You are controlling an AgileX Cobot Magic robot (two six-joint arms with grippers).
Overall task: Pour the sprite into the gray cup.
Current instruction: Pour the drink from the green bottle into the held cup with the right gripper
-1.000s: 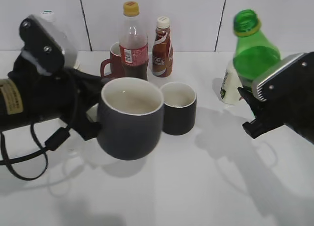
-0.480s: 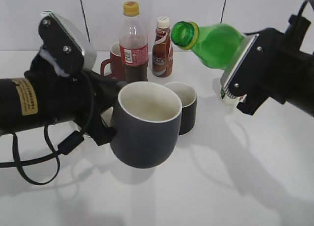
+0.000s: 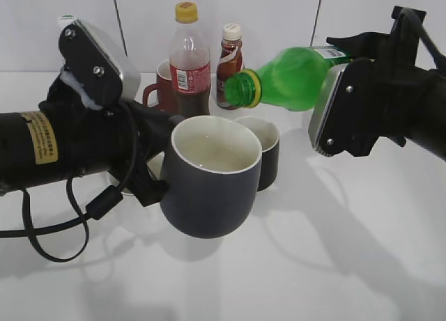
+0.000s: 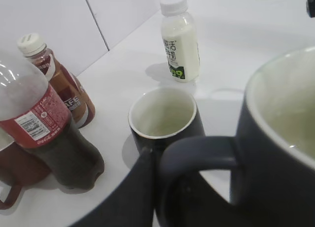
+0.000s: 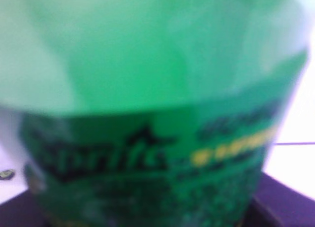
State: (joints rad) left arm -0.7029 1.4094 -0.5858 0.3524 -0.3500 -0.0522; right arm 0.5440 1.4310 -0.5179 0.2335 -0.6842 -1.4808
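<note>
Nearest the exterior camera, the left pincer (image 3: pixel 150 178) holds the gray cup (image 3: pixel 211 175) by its handle, clear of the white surface (image 3: pixel 293 265), its white inside facing up. In the left wrist view, a dark finger (image 4: pixel 133 197) passes through the handle loop; how tightly the pincer closes on it cannot be told.

Above and to the right of the cup, the right arm holds the sprite bottle (image 3: pixel 289 77) tipped nearly on its side, with the open mouth and yellow neck ring pointing down-left over the cup's far rim. The right pincer is mostly hidden behind its housing in the exterior view, and the right wrist view shows only the blurred green label (image 5: pixel 147 158), filling the frame between dark edges; the pincer is clamped on the bottle.

Just behind the raised cup, a black mug (image 3: pixel 259 150) stands on the surface. Farther back stand a cola bottle (image 3: pixel 189 63), a red mug (image 3: pixel 159 88), a brown coffee bottle (image 3: pixel 230 56) and a white milk bottle (image 4: pixel 179 40).
</note>
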